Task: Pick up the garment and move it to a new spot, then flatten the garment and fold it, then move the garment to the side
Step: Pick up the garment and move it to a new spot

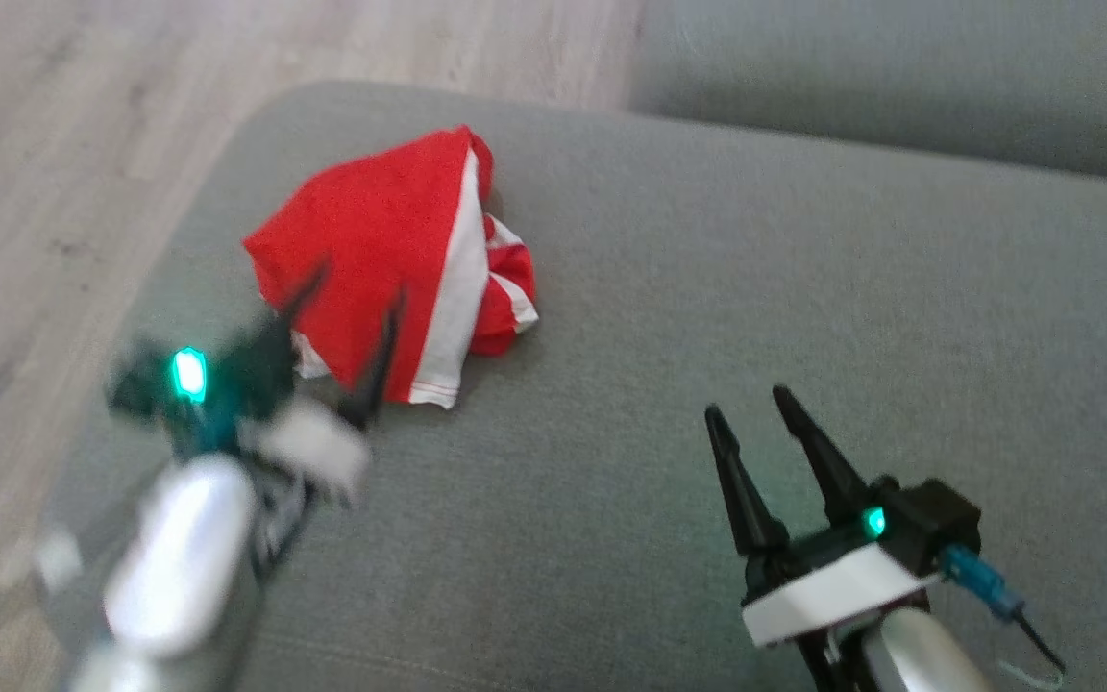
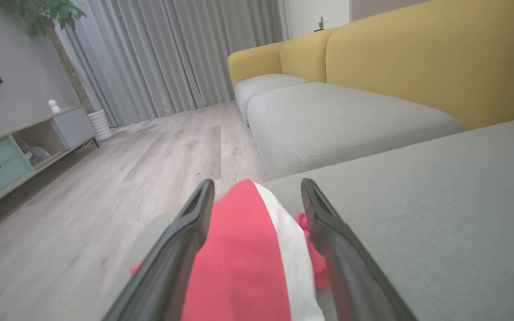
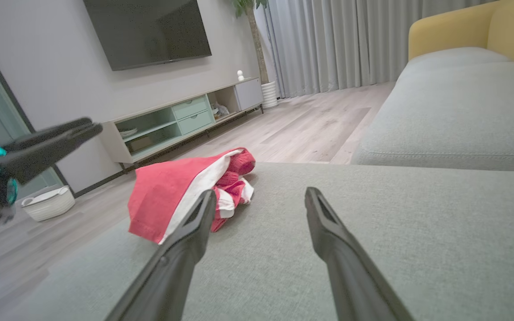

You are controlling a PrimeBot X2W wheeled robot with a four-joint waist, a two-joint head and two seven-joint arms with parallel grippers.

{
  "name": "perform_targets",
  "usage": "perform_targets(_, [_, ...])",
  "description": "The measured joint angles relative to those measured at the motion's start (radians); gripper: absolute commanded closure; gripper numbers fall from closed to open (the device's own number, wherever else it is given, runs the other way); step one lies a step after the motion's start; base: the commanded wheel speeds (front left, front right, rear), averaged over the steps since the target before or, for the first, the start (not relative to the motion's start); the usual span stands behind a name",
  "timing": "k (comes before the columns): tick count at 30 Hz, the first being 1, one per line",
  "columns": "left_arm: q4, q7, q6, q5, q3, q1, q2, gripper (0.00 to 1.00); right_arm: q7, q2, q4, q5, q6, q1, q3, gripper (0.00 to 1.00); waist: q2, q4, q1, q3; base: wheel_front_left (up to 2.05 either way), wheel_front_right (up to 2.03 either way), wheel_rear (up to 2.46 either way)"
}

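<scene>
A red garment [image 1: 390, 259] with white stripes lies crumpled near the left end of a grey sofa seat [image 1: 707, 317]. My left gripper [image 1: 352, 293] is open, blurred with motion, its fingers over the garment's near edge. In the left wrist view the garment [image 2: 243, 258] fills the gap between the open fingers of the left gripper [image 2: 257, 189]. My right gripper [image 1: 746, 404] is open above bare cushion to the right, with nothing between its fingers. The right wrist view has the garment [image 3: 181, 191] ahead to the left of the right gripper [image 3: 259, 196], and the left gripper [image 3: 51, 140] hovering at the far left.
Wooden floor [image 1: 54, 144] lies left of the seat's rounded edge. A second grey cushion [image 2: 341, 120] with a yellow backrest [image 2: 417, 49] stands beyond. A TV cabinet [image 3: 181, 120], a white basket [image 3: 49, 203] and curtains [image 3: 328, 40] line the far wall.
</scene>
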State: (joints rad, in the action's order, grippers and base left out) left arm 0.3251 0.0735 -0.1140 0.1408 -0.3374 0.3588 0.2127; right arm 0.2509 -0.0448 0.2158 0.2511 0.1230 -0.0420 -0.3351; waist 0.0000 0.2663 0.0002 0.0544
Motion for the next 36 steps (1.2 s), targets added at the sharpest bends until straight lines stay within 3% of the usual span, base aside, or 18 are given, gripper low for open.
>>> perform_targets(3, [0.068, -0.122, -0.011, 0.06, -0.047, 0.218, 0.04, 0.0, 0.0, -0.001, -0.008, -0.013, 0.0, -0.044, -0.003, 0.0, 0.0, -0.024, 0.0001, 0.051, 0.0, 0.0, 0.0])
perform_targets(6, [0.134, -0.244, -0.017, 0.193, -0.165, 0.394, 0.107, 0.0, 0.0, -0.001, -0.01, -0.015, 0.0, -0.083, -0.016, 0.0, 0.0, -0.055, 0.0002, 0.1, 0.0, 0.0, 0.0])
perform_targets(13, [0.266, -0.437, -0.018, 0.471, -0.334, 0.584, 0.23, 0.0, 0.0, -0.003, -0.016, -0.012, 0.0, -0.126, -0.04, 0.0, 0.0, -0.145, 0.0002, 0.193, 0.0, 0.0, 0.0])
perform_targets(21, [0.41, -0.501, -0.018, 0.574, -0.421, 0.639, 0.249, 0.0, 0.0, -0.004, -0.025, -0.004, 0.0, -0.153, -0.04, 0.0, 0.0, -0.226, -0.0001, 0.259, 0.0, 0.0, 0.0])
perform_targets(29, [0.494, -0.522, -0.018, 0.627, -0.482, 0.654, 0.239, 0.0, 0.0, -0.005, -0.026, -0.003, 0.0, -0.153, -0.042, 0.0, 0.0, -0.248, -0.0001, 0.272, 0.0, 0.0, 0.0])
perform_targets(30, [0.494, -0.522, -0.018, 0.627, -0.482, 0.654, 0.239, 0.81, 0.0, -0.005, -0.026, -0.003, 0.0, -0.153, -0.042, 0.0, 0.0, -0.248, -0.0001, 0.272, 0.0, 0.0, 0.0])
perform_targets(31, [0.499, -0.518, -0.018, 0.633, -0.488, 0.659, 0.238, 1.0, 0.0, -0.005, -0.026, -0.003, 0.0, -0.153, -0.041, 0.0, 0.0, -0.248, -0.0002, 0.272, 0.0, 0.0, 0.0])
perform_targets(36, [0.513, -0.41, -0.018, 0.633, -0.5, 0.694, 0.235, 1.0, 0.0, -0.005, -0.021, -0.003, 0.0, -0.153, -0.038, 0.0, 0.0, -0.245, -0.0002, 0.258, 0.0, 0.0, 0.0])
